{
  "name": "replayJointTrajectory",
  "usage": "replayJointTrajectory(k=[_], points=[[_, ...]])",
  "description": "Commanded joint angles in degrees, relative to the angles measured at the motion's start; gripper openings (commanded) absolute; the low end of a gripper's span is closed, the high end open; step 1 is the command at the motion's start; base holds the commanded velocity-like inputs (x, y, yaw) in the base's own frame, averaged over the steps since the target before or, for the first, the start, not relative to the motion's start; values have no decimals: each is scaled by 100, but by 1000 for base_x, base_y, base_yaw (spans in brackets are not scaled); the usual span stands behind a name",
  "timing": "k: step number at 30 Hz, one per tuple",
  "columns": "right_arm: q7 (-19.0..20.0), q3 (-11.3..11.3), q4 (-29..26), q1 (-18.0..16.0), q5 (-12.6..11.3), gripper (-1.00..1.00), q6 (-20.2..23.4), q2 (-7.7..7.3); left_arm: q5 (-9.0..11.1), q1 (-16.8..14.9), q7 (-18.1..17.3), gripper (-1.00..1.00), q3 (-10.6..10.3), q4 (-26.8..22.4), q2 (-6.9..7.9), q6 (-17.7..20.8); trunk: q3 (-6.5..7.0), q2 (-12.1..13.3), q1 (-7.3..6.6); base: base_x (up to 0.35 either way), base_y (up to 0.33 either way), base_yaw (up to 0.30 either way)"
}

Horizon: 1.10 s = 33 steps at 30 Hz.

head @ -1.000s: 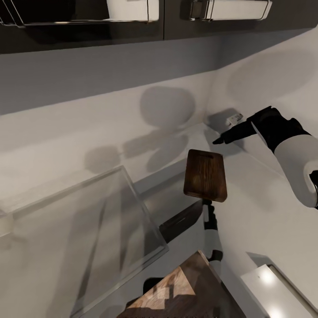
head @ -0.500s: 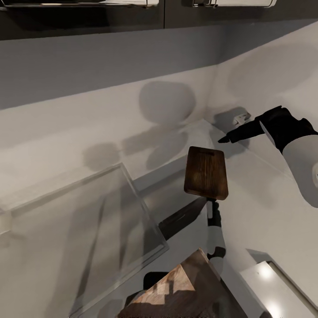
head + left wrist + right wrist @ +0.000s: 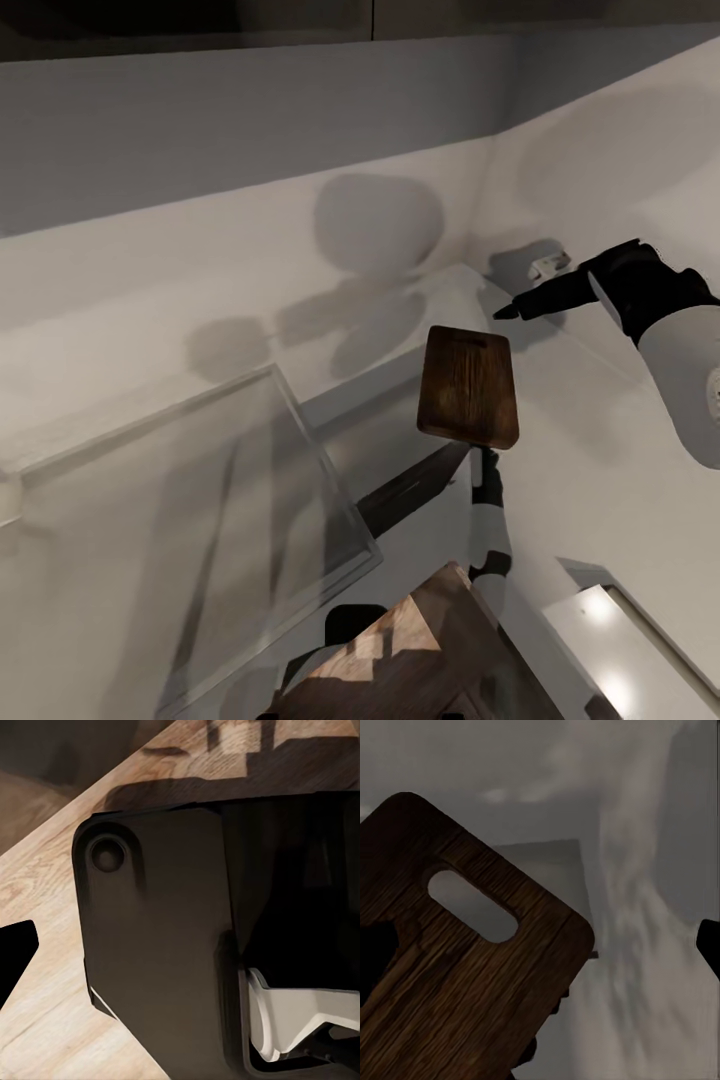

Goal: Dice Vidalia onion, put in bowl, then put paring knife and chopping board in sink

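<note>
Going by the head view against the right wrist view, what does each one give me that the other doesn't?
Head view: the arm under the chopping board, a clear glass pane and a light wood surface below. Right wrist view: the board's slot hole and wood grain close up. Both: the dark board against pale grey walls.

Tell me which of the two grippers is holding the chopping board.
Neither: the right gripper's jaws are open, off the chopping board's slotted end. That gripper, at the head view's right, is apart from the board.
</note>
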Motion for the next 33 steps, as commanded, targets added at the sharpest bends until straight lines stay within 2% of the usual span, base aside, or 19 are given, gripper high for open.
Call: replayJointTrajectory(k=[1,5,6,9,10,12,14,15,16,19,23,26,29,33], points=[[-54,-2,-3,-3,55,100,9,13,8,3,-8,100,-6,-9,1,-8,-8,-9,3,0,0,0],[-511,-3,101,-3,-50,100,-112,83,8,3,-9,100,-6,-10,1,-8,-10,-9,3,0,0,0],[-730,-3,234,-3,-186,100,-295,114,8,3,-10,100,-6,-10,1,-9,-10,-9,3,0,0,0],[-1115,-9,320,-3,-346,100,-398,150,8,3,-10,100,-6,-10,1,-6,-10,-9,3,0,0,0],[-1352,-12,340,-3,-434,100,-415,219,8,3,-11,100,-6,-10,1,-3,-10,-9,3,0,0,0],[-1527,-16,342,-3,-495,100,-409,357,8,3,-15,100,-6,-10,1,-6,-10,-9,3,0,0,0],[-1644,-15,323,-3,-534,100,-383,603,8,3,-17,100,-6,-10,1,-8,-10,-9,3,0,0,0],[-1658,-13,321,-3,-539,100,-380,663,8,3,-17,100,-6,-10,1,-8,-10,-9,3,0,0,0],[-1664,-8,313,-3,-550,100,-390,802,8,3,-18,100,-6,-10,1,-9,-10,-9,3,0,0,0],[-1546,-3,304,-3,-571,100,-407,917,8,3,-18,100,-10,-10,1,-9,-10,-9,3,0,0,0],[-1258,4,301,0,-550,100,-390,920,8,3,-18,100,-8,-10,1,-9,-10,-9,3,0,0,0],[-1186,5,301,1,-535,100,-379,879,8,3,-18,100,-10,-10,1,-10,-10,-9,3,0,0,0],[-1152,12,304,1,-530,100,-372,749,8,3,-18,100,-9,-10,1,-10,-10,-9,3,0,0,0],[-1133,18,327,4,-534,100,-369,474,8,3,-18,100,-6,-6,1,-4,-29,-9,3,0,0,0]])
